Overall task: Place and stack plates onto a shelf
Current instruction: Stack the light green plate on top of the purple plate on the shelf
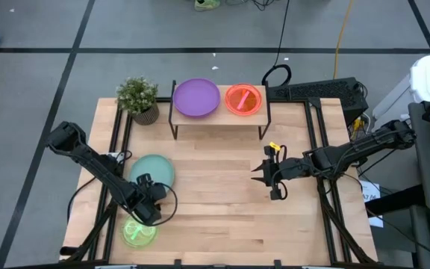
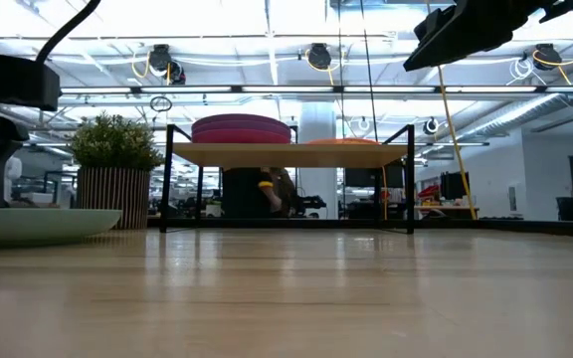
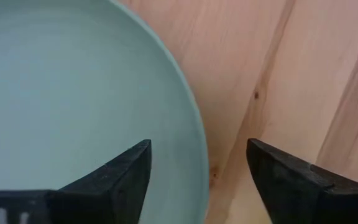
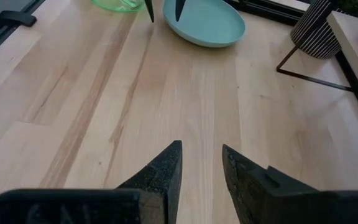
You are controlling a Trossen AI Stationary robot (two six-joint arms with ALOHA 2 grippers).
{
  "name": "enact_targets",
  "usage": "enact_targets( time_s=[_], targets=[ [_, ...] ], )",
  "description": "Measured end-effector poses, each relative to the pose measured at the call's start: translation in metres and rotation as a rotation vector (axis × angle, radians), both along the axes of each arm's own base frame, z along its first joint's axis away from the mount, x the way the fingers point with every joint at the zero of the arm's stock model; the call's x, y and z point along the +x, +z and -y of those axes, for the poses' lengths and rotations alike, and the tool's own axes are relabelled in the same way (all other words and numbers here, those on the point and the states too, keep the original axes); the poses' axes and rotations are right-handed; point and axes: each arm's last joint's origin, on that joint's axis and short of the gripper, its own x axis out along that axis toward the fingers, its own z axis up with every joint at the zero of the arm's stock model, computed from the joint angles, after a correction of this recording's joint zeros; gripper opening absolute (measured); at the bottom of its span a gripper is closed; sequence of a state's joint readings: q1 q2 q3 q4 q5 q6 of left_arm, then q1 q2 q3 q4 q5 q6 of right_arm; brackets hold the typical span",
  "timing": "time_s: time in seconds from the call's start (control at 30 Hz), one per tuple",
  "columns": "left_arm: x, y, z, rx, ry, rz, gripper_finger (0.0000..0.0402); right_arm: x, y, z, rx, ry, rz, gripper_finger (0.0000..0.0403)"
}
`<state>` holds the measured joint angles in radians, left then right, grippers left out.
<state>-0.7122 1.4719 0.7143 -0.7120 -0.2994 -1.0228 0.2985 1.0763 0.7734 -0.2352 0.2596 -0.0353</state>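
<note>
A teal plate rests flat on the table's left side, with a lime-green plate nearer the front edge. The shelf stands at the far middle of the table. It carries a purple plate on its left part and a small orange plate on its right part. My left gripper points down, open, over the teal plate's near-right rim. One finger is above the plate and the other above the bare table. My right gripper hangs open over the table's right middle, with nothing between its fingers.
A potted plant stands left of the shelf. In the low view the purple plate on the shelf shows as a low magenta stack. Bare wood lies between the two grippers. Black rails run along the table's sides.
</note>
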Motion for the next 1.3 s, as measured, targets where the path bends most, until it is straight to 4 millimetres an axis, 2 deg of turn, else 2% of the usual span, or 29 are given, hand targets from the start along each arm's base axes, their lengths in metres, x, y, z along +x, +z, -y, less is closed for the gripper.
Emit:
enact_targets(
  time_s=[0.1,0.37,0.7,1.0,1.3],
  targets=[
    [0.000,0.000,0.000,0.011,-0.021,-0.008,0.0227,0.000,0.000,0.000,-0.002,0.001,0.000,0.0100],
    [0.002,0.000,-0.001,0.022,-0.041,0.005,0.0099,0.000,0.000,0.000,-0.004,0.004,0.005,0.0100],
    [0.001,0.000,-0.001,0.041,-0.066,0.002,0.0017,0.000,0.001,0.000,-0.003,0.004,0.006,0.0100],
    [0.003,0.004,0.000,0.048,-0.099,-0.006,0.0009,0.000,0.001,0.000,-0.005,0.005,0.006,0.0100],
    [0.023,0.048,0.018,0.022,-0.207,0.038,0.0008,0.000,0.001,0.000,-0.007,0.006,0.007,0.0100]
  ],
)
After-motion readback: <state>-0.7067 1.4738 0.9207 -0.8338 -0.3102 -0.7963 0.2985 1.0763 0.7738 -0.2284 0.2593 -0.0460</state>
